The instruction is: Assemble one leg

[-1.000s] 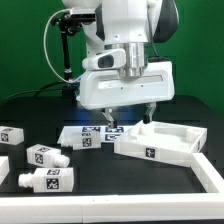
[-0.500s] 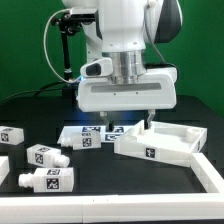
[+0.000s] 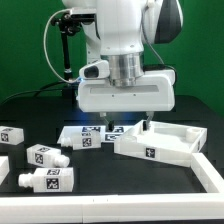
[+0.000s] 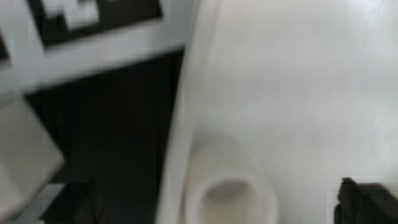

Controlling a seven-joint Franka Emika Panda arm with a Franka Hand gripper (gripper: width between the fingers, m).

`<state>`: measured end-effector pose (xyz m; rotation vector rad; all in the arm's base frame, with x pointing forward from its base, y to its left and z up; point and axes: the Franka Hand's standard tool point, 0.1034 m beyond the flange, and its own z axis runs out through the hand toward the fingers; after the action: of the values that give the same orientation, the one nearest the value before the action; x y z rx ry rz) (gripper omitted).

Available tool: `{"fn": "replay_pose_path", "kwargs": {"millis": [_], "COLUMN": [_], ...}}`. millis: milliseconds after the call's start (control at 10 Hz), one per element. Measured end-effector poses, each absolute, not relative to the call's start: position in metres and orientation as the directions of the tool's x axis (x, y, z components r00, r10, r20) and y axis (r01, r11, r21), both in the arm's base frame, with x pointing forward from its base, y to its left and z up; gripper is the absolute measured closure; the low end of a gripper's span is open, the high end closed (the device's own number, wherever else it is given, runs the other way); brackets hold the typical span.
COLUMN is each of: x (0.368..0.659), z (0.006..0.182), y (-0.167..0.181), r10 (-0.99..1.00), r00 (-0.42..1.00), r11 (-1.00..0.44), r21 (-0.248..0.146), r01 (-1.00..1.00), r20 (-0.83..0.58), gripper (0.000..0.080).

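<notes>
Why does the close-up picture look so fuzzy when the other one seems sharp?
Exterior view: evenly lit and in focus, with the square tags on the legs crisp against the dark table. Wrist view: soft all over, probably because the camera sits very near a white surface; the tag has smeared edges.

White arm [image 3: 120, 25] with grey wrist ring, black cable [image 3: 49, 50], boxy white tool [image 3: 127, 122].

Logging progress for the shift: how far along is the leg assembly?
Done: nothing fitted; four legs lie loose on the table, apart from the tray-like piece. In hand: the open claw hangs low at that piece's rim, holding nothing. Left: pick up a leg and fit it.
</notes>
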<state>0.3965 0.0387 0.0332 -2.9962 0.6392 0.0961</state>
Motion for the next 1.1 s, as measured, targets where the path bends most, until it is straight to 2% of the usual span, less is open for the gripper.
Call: {"fn": "replay_pose_path", "kwargs": {"millis": [200,300,600,800,900,1000,1100], "x": [0.386,0.384,0.385,0.385,0.385,0.385,0.385], "z": [0.019,0.013,0.01,0.01,0.01,0.009,0.009], "y": [0.035,0.041,0.044,0.044,0.044,0.044,0.044], "r10": [-0.514,-0.502,-0.487,-0.487,-0.487,-0.487,-0.487], "r00": [0.85,0.859,0.87,0.87,0.87,0.87,0.87], "r11": [-0.851,-0.859,-0.869,-0.869,-0.869,-0.869,-0.869], "r21": [-0.057,-0.056,-0.057,-0.056,-0.056,-0.056,-0.056], "r01": [-0.522,-0.508,-0.492,-0.491,-0.491,-0.492,-0.492], "r20": [-0.118,-0.101,-0.08,-0.08,-0.08,-0.081,-0.081], "gripper": [0.0151,0.0151,0.0151,0.0422,0.0422,0.0599,0.0599]}}
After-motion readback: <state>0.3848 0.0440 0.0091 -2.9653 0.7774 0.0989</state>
